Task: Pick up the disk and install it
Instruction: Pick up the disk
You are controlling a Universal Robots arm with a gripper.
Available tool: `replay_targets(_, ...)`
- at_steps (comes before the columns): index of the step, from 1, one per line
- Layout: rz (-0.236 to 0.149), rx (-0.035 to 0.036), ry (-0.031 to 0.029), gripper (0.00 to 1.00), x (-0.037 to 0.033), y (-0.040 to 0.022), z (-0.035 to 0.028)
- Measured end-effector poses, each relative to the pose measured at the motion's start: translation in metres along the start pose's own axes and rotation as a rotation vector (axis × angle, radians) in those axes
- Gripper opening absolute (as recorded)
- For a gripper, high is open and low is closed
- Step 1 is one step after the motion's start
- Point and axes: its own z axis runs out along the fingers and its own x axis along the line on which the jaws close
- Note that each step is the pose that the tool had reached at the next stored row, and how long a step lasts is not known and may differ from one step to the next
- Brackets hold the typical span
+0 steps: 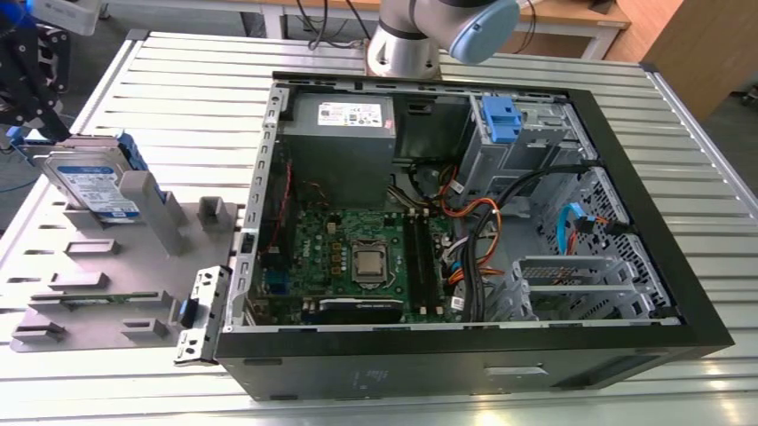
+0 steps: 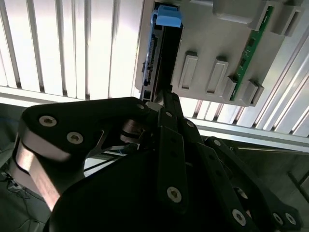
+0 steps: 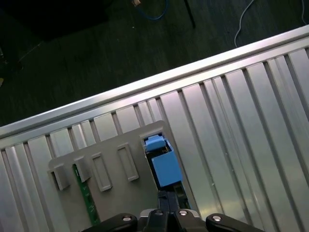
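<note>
Gripper [image 2: 166, 96] links crowd the second wrist view, close to the disk [image 2: 161, 53] standing upright at the edge of the grey holder [image 2: 222, 43]; whether it grips cannot be told. Exterior view adds the open computer case [image 1: 663, 293].

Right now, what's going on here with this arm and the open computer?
A robot arm has its gripper close over the disk. The disk stands on edge in a grey holder tray on the slatted table, to the exterior view's left of the open computer case. The disk sits in the tray and is not yet installed in the case.
</note>
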Motion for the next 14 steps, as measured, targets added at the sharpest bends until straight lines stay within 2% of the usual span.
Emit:
replay_targets(7, -0.034, -0.0004, 0.0014, 0.11, 0.0, 0.0, -0.0001)
replay_targets(14, -0.037, -0.0004, 0.0014, 0.11, -0.0001, -0.0001, 0.0)
